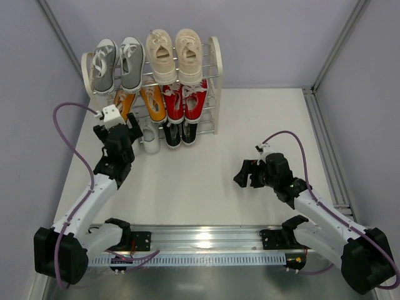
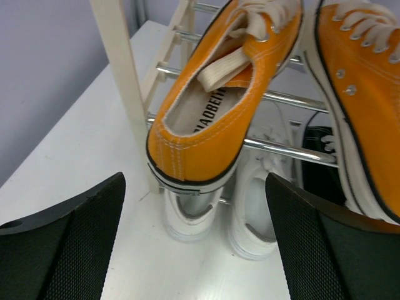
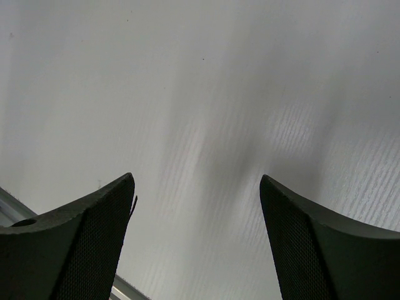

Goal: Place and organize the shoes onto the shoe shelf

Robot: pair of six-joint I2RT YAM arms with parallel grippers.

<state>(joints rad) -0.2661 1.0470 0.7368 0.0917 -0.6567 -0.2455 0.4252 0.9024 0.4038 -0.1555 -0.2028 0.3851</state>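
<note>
The shoe shelf (image 1: 215,62) stands at the back of the table. Grey shoes (image 1: 117,64) and beige shoes (image 1: 175,55) sit on its top tier, orange shoes (image 1: 152,102) and red shoes (image 1: 184,100) on the middle tier, white shoes (image 1: 150,137) and black shoes (image 1: 180,133) at the bottom. My left gripper (image 1: 131,130) is open and empty just in front of the heel of an orange shoe (image 2: 219,106), above the white shoes. My right gripper (image 1: 242,177) is open and empty over bare table (image 3: 206,94).
A metal rail (image 1: 200,237) runs along the near edge between the arm bases. A purple cable (image 1: 62,125) loops from the left arm. Walls and frame posts close in the table at left, back and right.
</note>
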